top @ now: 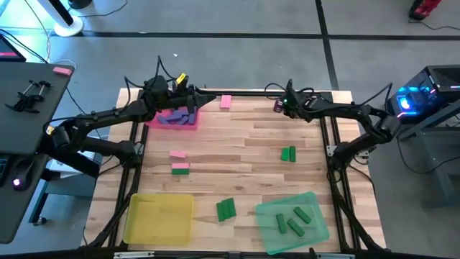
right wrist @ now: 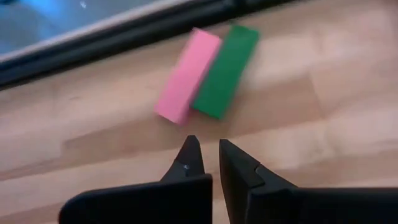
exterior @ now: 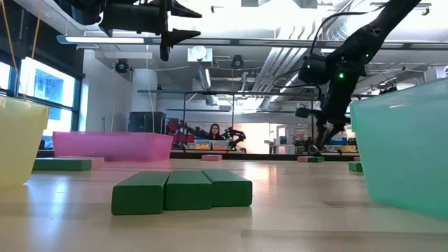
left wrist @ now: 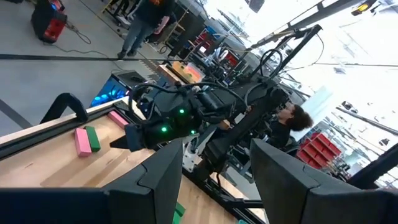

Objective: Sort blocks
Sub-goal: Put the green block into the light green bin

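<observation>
Looking from above, your right gripper (top: 282, 105) sits at the table's far edge, the left gripper (top: 188, 96) over the pink tray (top: 188, 124). Its wrist view shows the fingers spread, empty. The right wrist shows jaws pressed together, holding nothing, just short of the touching pink block (right wrist: 187, 74) and green block (right wrist: 226, 70); advancing shut would likely shove both.

Robotics lab, exposed ceiling ducts (exterior: 280, 70), PC tower (top: 424, 97)

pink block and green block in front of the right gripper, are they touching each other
Touching. The right wrist view shows the pink block and green block lying side by side, long sides pressed together with no wood showing between them.
</observation>
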Available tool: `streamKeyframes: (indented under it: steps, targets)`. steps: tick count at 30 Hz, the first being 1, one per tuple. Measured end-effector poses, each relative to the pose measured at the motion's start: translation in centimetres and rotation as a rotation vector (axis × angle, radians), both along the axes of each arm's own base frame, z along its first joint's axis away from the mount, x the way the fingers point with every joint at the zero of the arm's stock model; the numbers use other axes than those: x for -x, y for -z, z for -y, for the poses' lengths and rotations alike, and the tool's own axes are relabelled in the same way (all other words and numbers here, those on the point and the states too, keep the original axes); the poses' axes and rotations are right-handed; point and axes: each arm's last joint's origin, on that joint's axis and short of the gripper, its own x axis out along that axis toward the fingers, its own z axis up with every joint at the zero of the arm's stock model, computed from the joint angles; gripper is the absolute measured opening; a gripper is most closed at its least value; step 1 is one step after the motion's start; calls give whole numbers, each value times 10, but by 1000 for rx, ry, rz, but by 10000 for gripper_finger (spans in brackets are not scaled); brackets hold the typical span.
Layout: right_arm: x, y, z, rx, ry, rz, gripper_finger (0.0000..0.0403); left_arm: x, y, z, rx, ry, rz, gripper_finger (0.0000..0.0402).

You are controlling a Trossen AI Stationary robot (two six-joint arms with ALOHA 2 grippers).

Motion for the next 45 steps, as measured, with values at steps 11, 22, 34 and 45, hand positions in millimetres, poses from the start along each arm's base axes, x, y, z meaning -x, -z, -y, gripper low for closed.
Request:
streamKeyframes:
  steps: [11, 22, 34, 45]
  targets:
    - [0, 32, 22, -49, 71, -11, 0, 1, 1, -2, -53, -60, -16, 177]
    - [2, 18, 22, 12, 90, 28, 0, 1, 1, -2, -46, -59, -17, 177]
    - [10, 30, 41, -1, 114, 42, 0, 1, 1, -2, -93, -64, -31, 177]
    - [12, 32, 45, -4, 126, 50, 0, 1, 5, -2, -78, -65, -62, 177]
